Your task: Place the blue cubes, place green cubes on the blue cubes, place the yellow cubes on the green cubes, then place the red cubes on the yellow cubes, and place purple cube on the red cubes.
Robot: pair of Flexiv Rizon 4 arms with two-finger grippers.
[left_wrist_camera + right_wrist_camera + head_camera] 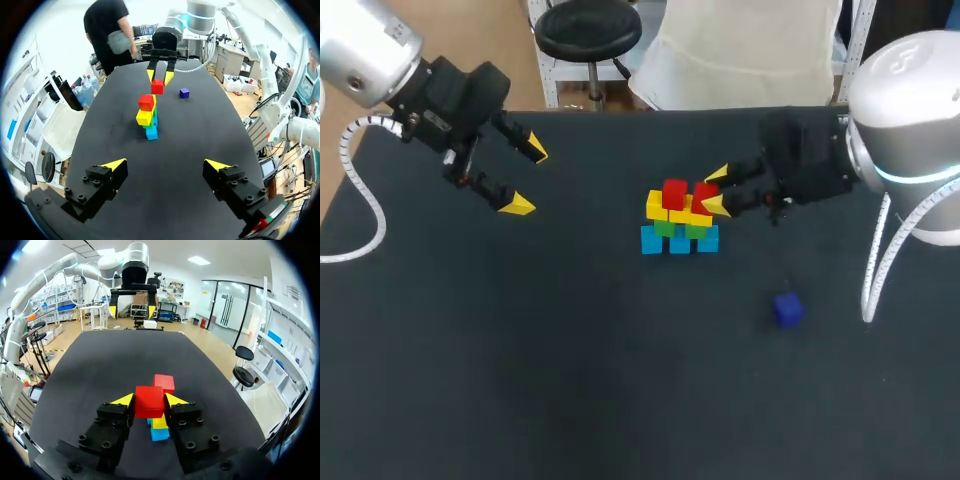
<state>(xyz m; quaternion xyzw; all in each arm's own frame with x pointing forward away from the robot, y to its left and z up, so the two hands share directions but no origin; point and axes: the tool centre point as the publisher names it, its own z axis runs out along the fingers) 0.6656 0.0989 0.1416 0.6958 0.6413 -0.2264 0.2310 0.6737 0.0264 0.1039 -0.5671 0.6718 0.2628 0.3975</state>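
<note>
While the right gripper pinches a red cube, it should set this cube flat on the yellow cubes beside the other red cube, then open gently.

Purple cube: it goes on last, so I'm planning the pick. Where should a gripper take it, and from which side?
Probably from straight above, pinching two opposite side faces of the purple cube. It sits flat and alone on the table, with every side free. It looks slightly turned, so align the grip squarely to its faces.
</note>
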